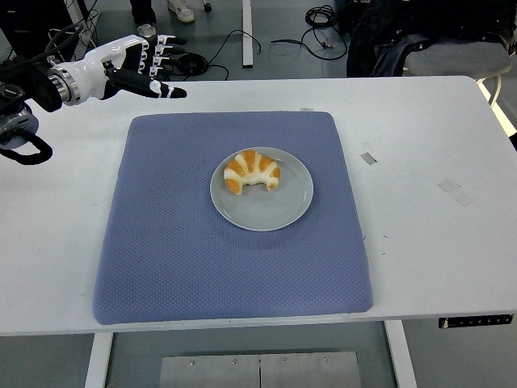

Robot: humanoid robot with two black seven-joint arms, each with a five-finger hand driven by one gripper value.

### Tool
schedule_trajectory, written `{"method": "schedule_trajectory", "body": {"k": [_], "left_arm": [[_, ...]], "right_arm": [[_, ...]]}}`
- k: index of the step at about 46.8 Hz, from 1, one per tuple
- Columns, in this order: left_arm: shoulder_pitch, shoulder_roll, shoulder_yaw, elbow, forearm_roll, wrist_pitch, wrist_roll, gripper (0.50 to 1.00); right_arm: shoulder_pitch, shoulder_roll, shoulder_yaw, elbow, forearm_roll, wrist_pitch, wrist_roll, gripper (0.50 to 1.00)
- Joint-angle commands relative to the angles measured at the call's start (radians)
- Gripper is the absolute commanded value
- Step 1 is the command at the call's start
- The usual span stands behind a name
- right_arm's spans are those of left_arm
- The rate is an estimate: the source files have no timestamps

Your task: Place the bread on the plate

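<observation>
Listing from the near edge outward, 1 white table (pixel 452 267) carries everything in view, its near edge running along the bottom of the head view.

Item 1: blue textured mat (pixel 202 267), square with rounded corners, lying flat on the table and covering most of its middle.

Item 2: grey round plate (pixel 279 212), resting on the mat, slightly toward its far half.

Item 3: bread, a croissant (pixel 251 171), golden with pale bands, curved like a crescent. It lies on the plate's far-left part, wholly inside the rim as far as the view shows, touching nothing else.

Item 4: small scraps of tape or marks on the bare table to the right of the mat; too small to identify further.

Item 5: left hand (pixel 133 66), white palm with black-tipped fingers (pixel 170 90), at the far-left corner of the table, beyond the mat's far-left corner and well apart from the plate. Fingers are extended and spread, holding nothing.

Item 6: right hand, not visible anywhere in the view.

Item 7: floor beyond the table's far edge, with cables, a table leg, and a person's shoes at the top.

Status, as a judgement: the placement appears complete, since the croissant sits on the plate and the hand is empty and clear of it. Nothing seems left beyond bringing the left arm to rest.
</observation>
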Motion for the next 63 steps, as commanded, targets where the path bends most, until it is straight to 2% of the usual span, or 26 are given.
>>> {"method": "schedule_trajectory", "body": {"k": [1, 26, 39, 63], "left_arm": [[0.026, 0.014, -0.033, 0.005, -0.005, -0.004, 0.000, 0.934], [0.075, 0.077, -0.139, 0.021, -0.005, -0.089, -0.014, 0.933], [0.076, 0.086, -0.140, 0.023, -0.005, -0.092, -0.020, 0.934], [0.076, 0.085, -0.137, 0.043, -0.004, -0.092, -0.020, 0.934]], "right_arm": [[0.000, 0.000, 0.000, 0.000, 0.000, 0.000, 0.000, 1.000], [0.010, 0.000, 0.000, 0.012, 0.000, 0.001, 0.000, 1.000], [-0.018, 0.000, -0.003, 0.001, 0.000, 0.000, -0.002, 1.000], [-0.015, 0.000, 0.000, 0.002, 0.000, 0.000, -0.002, 1.000]]}}
